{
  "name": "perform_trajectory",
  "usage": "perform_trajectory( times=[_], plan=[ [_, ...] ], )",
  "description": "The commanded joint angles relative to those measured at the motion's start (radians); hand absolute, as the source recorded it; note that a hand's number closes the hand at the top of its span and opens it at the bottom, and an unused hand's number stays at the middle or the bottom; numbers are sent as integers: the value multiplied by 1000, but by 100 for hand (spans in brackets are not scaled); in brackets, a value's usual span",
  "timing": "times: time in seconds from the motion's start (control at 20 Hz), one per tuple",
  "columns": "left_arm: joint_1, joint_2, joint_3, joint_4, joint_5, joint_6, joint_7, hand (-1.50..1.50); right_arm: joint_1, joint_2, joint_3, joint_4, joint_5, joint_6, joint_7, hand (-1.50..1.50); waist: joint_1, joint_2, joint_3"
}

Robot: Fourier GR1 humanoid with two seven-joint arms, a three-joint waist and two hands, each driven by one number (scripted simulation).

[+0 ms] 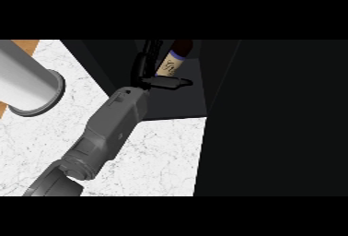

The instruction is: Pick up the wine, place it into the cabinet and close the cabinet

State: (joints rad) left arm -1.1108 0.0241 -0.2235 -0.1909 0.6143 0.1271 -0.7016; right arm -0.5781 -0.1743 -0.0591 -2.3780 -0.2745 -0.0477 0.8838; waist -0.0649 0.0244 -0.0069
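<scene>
The wine bottle [171, 62] has dark glass, a blue band and a cream label. It shows inside the dark open cabinet [182, 102] at the top middle of the head view, and its upper part is cut off by the view's edge. My left hand [145, 69] reaches into the cabinet from the lower left. Its fingers run up the bottle's left side and its thumb [170, 83] crosses under the label, so the hand is curled round the bottle. Whether the bottle rests on the cabinet floor is hidden. My right hand does not show.
A broad black panel [272, 120] fills the right side; it looks like the open cabinet door. A large grey cylinder with a flanged end [28, 80] lies on the white marble counter [159, 152] at the upper left, beside a wooden strip [26, 45].
</scene>
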Motion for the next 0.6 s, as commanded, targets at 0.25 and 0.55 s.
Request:
perform_trajectory(
  times=[0.25, 0.55],
  plan=[
    [56, 24, -15, -147, -29, -68, 71, -150, -65, -58, -49, -7, 2, -49, 82, -150, 74, -33, 6],
    [131, -24, -80, -415, -50, 37, 179, -150, 34, -42, -18, -121, 12, -58, 96, -150, 82, -41, 7]
  ],
)
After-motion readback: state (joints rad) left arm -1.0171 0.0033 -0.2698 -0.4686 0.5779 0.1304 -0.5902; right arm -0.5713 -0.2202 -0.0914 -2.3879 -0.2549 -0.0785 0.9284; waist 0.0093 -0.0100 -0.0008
